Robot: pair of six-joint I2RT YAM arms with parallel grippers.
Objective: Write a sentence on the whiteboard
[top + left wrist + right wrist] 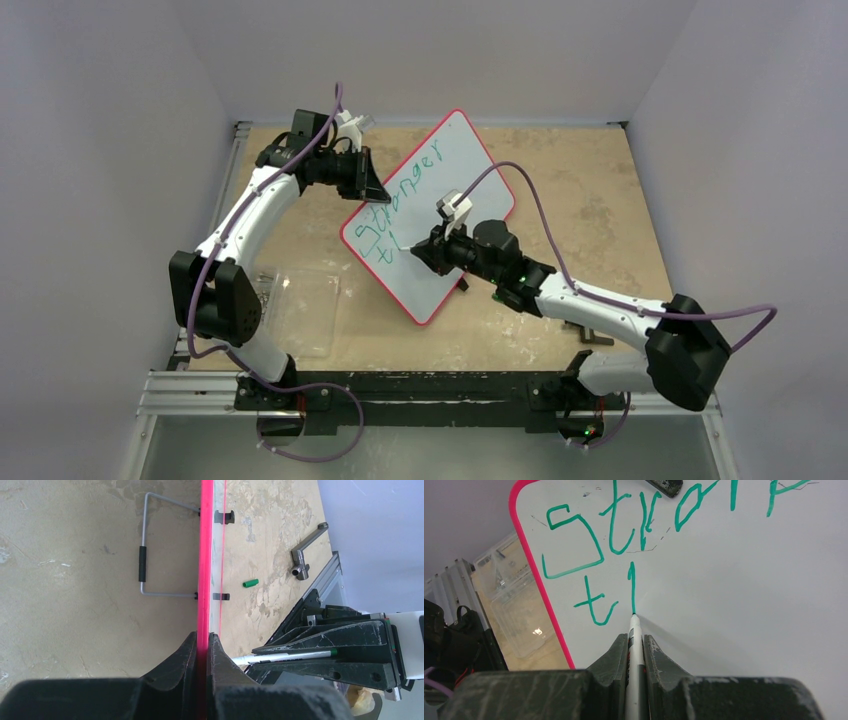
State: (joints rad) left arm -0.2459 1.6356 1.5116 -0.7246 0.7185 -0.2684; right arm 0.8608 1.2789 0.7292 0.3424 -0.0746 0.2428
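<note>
We are partway through the second line of the sentence.

Nearest us, our right gripper (pixel 635 639) is closed on the one marker (pixel 634 627), tip touching the whiteboard (pixel 465 150) at the foot of a vertical stroke. The sentence (pixel 644 527) shows one whole word, "Stronger", and below it a "t" plus that stroke, probably an "h" begun. Next, we judge, the tip must arch right and down under steady pressure. At the board's far edge, our left gripper (pixel 202 642) pinches the red rim, holding the one board tilted. One green cap (pixel 250 583) lies on its written side.
</note>
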